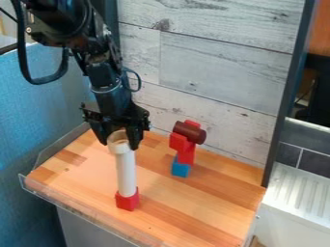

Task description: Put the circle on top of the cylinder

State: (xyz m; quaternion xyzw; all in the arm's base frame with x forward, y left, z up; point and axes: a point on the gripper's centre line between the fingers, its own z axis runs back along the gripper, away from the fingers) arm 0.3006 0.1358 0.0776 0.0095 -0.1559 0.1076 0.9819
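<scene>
Wood worktop [193, 205]. Tool [118, 144] looks clamped on circle [120, 148], right at the top end of upright white cylinder [126, 173]; likely needs down, barely sideways.

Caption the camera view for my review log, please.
Black robot gripper at a beige ring atop an upright white cylinder, with a red block at its base.
</scene>
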